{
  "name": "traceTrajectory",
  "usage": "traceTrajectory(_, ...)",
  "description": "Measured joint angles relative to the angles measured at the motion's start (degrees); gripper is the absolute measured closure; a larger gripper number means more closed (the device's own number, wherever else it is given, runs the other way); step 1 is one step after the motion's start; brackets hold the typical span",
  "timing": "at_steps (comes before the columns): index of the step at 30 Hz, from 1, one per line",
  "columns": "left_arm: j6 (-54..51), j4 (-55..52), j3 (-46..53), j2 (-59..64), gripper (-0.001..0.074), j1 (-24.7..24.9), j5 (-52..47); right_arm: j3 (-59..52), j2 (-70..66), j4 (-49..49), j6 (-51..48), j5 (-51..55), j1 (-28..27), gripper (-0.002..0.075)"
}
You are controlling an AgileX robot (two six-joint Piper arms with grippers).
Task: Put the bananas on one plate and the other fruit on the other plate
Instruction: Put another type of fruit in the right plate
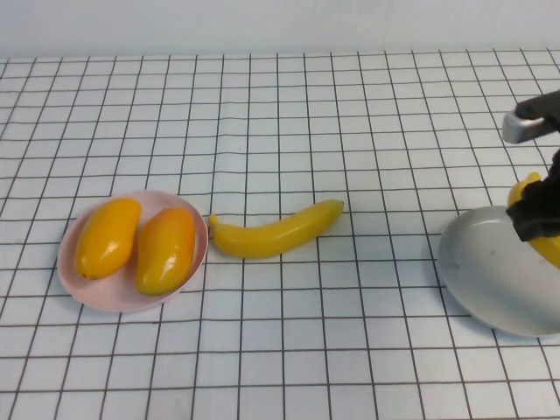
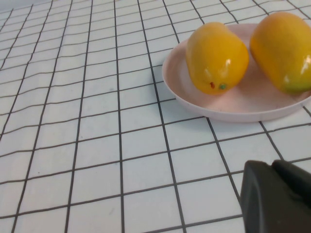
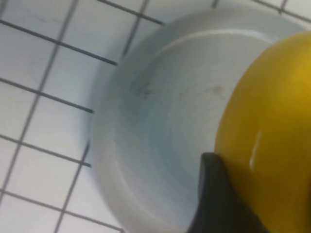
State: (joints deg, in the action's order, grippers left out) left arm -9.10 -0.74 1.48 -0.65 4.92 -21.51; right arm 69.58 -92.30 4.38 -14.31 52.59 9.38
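Observation:
Two orange-yellow fruits (image 1: 107, 236) (image 1: 166, 249) lie side by side on the pink plate (image 1: 96, 299) at the left. One banana (image 1: 276, 232) lies on the cloth just right of that plate. At the right edge my right gripper (image 1: 535, 217) is shut on a second banana (image 1: 523, 188), holding it over the grey plate (image 1: 481, 262). The right wrist view shows one black finger (image 3: 216, 194) pressed against the banana (image 3: 272, 126) above the plate's bare bowl (image 3: 160, 121). My left gripper (image 2: 272, 165) is shut and empty, near the pink plate (image 2: 233, 109) and its fruits (image 2: 216, 58) (image 2: 284, 48).
A white cloth with a black grid (image 1: 280, 114) covers the whole table. A white wall runs along the back. The right arm's metal link (image 1: 525, 122) shows above the grey plate.

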Motion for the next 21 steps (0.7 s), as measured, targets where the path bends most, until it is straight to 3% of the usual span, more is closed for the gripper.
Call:
traceTrajectory(12, 0.0, 0.0, 0.0, 0.0, 0.0735, 0.0, 0.0, -3.4, -9.2, -1.5, 0.2, -9.6, -1.9, 0.0397)
traceTrajectory(17, 0.0, 0.0, 0.0, 0.0, 0.0735, 0.0, 0.0, -3.1, -10.9, -1.5, 0.2, -10.7, -1.9, 0.0196)
traceTrajectory(21, 0.0, 0.0, 0.0, 0.0, 0.0735, 0.0, 0.0, 0.8, -11.2, -1.5, 0.2, -7.2, -1.9, 0.0161)
